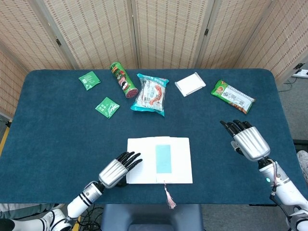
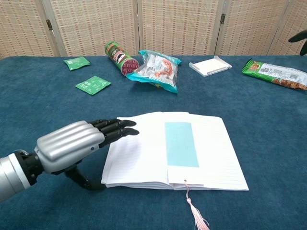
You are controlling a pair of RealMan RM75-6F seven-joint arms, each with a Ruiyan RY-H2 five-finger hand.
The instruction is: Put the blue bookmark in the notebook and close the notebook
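Note:
The open notebook [image 1: 179, 161] [image 2: 213, 148] lies at the front middle of the blue table. A light blue bookmark [image 1: 163, 159] [image 2: 182, 143] lies flat along its spine, mostly on the right page. My left hand [image 1: 114, 171] [image 2: 72, 146] is at the notebook's left edge. Its fingers stretch over the left page and its thumb reaches down to the table by the near left corner; it grips nothing that I can see. My right hand [image 1: 249, 142] hovers well right of the notebook, fingers apart and empty. Only its fingertips [image 2: 301, 36] show in the chest view.
A pink tassel [image 1: 169, 197] [image 2: 195, 213] hangs off the notebook's front edge. At the back lie a green chips can [image 1: 123, 80], a snack bag [image 1: 151, 94], two green packets [image 1: 89, 80] [image 1: 107, 106], a white box [image 1: 190, 84] and a green snack pack [image 1: 233, 96].

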